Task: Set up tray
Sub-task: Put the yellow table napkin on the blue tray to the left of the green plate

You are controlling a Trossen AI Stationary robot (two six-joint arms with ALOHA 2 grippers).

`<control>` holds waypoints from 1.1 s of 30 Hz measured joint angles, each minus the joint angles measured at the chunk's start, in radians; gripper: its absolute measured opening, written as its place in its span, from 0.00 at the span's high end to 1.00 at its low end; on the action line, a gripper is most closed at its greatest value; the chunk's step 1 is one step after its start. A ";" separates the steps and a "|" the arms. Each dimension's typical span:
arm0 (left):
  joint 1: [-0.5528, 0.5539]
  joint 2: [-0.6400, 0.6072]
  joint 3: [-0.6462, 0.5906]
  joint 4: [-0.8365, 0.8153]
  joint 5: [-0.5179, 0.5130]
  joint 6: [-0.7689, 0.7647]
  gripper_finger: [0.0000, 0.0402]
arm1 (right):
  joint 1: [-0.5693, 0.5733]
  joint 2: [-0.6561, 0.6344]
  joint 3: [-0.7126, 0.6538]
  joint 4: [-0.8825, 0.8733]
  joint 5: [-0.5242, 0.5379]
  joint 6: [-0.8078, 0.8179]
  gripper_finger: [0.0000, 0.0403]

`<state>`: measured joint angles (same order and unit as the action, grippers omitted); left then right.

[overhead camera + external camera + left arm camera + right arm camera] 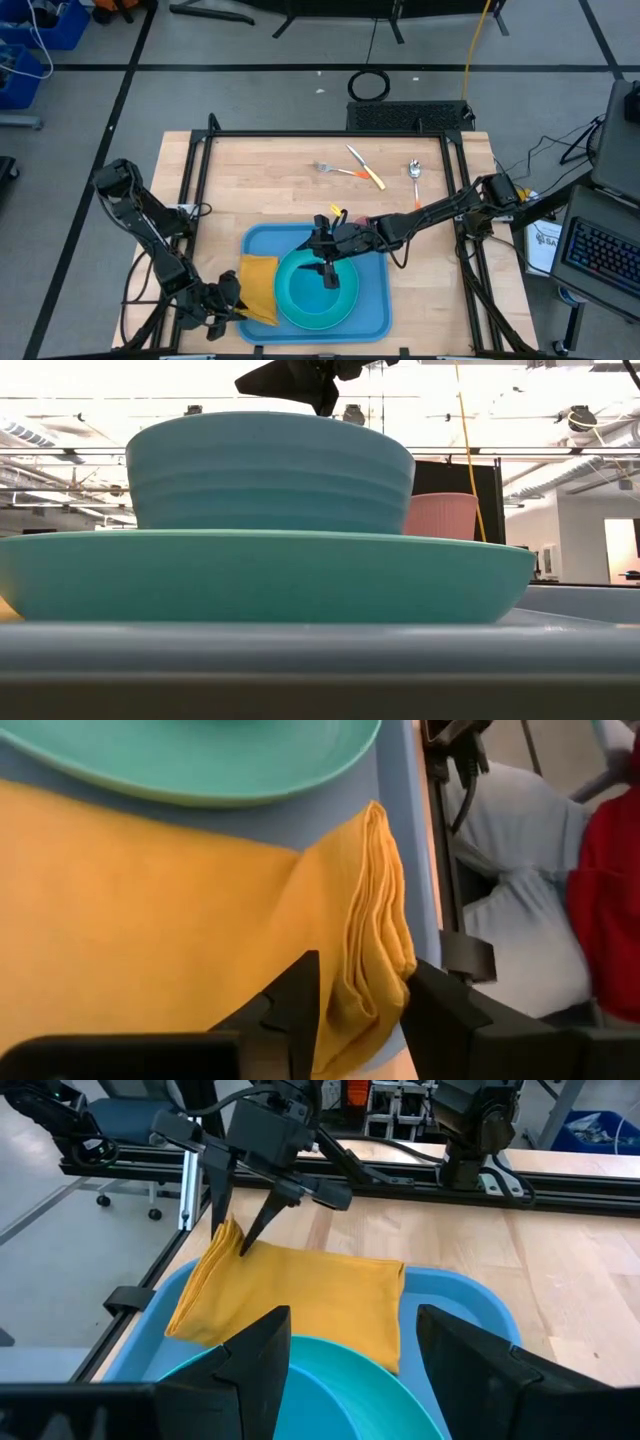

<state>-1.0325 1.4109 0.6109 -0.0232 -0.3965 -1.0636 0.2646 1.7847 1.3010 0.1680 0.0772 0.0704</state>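
Observation:
The light-blue tray [376,318] lies at the table's near edge. A turquoise plate [260,575] rests on it, and a blue bowl [270,470] stands on the plate. A folded yellow-orange napkin [258,288] lies flat on the tray's left part, beside the plate. My left gripper [362,1010] is at the napkin's near-left corner, open, with the bunched folded edge [372,910] rising between its fingers. My right gripper [350,1370] hovers open above the bowl, touching nothing. My left gripper comes slanting down from the table's left, one finger [217,1205] on each side of the napkin's raised, several-layered folded edge [228,1238]. The cloth fills the gap, but I cannot tell whether the fingers touch it. The rest of the napkin lies on the tray.
A fork [325,167], a pale-yellow-handled knife [365,168] and a spoon [415,172] lie on the bare wood toward the far edge. A pink cup [440,515] shows behind the bowl. Black frame rails [195,190] border the table. A seated person [590,870] is beyond the table's edge.

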 joint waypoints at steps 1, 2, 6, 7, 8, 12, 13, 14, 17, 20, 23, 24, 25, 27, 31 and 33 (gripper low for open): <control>0.000 0.000 0.000 0.000 0.019 -0.010 0.68 | 0.000 0.000 0.000 0.000 0.000 0.000 0.48; 0.000 0.000 0.000 0.004 0.043 -0.022 0.68 | 0.000 0.000 0.000 0.000 0.000 0.000 0.48; -0.005 0.000 0.000 0.050 0.107 -0.046 0.68 | 0.000 0.000 0.000 0.000 0.000 0.000 0.48; -0.007 0.000 0.000 0.062 0.116 -0.049 0.68 | 0.000 0.000 0.000 0.000 0.000 0.000 0.48; -0.008 -0.001 0.000 0.072 0.126 -0.054 0.68 | 0.000 0.000 0.000 0.000 0.000 0.000 0.48; -0.010 -0.014 0.000 0.079 0.137 -0.036 0.68 | 0.000 0.000 0.000 0.000 0.000 0.000 0.48; -0.010 -0.019 0.000 0.082 0.133 -0.025 0.68 | 0.000 0.000 0.000 0.000 0.000 0.000 0.48; -0.010 -0.021 0.000 0.085 0.118 -0.009 0.68 | 0.000 0.000 0.000 0.000 0.000 0.000 0.48; -0.004 -0.021 0.000 0.064 0.102 -0.007 0.68 | 0.000 0.000 0.000 0.000 0.000 0.008 0.48; 0.016 -0.021 0.000 0.051 0.095 -0.015 0.68 | 0.002 0.000 0.000 0.000 0.000 0.008 0.48; 0.017 -0.021 0.000 0.059 0.128 -0.005 0.68 | 0.006 0.000 0.000 0.000 0.003 0.007 0.48; 0.016 -0.021 0.000 0.052 0.152 -0.010 0.68 | 0.006 0.000 0.000 0.000 0.003 0.007 0.48; 0.015 -0.021 0.000 0.042 0.173 -0.028 0.68 | 0.008 0.000 0.000 0.000 0.003 0.007 0.48; 0.022 -0.020 0.000 0.037 0.187 -0.048 0.68 | 0.009 0.000 0.000 0.000 0.003 0.007 0.48; 0.024 -0.020 0.000 0.061 0.203 -0.008 0.68 | 0.009 0.000 0.000 0.000 0.003 0.006 0.48; 0.022 -0.020 -0.001 0.083 0.221 0.005 0.68 | 0.009 0.000 0.000 0.000 0.004 0.007 0.48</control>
<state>-1.0107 1.3907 0.6102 0.0593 -0.1759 -1.0581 0.2733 1.7847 1.3010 0.1680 0.0811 0.0772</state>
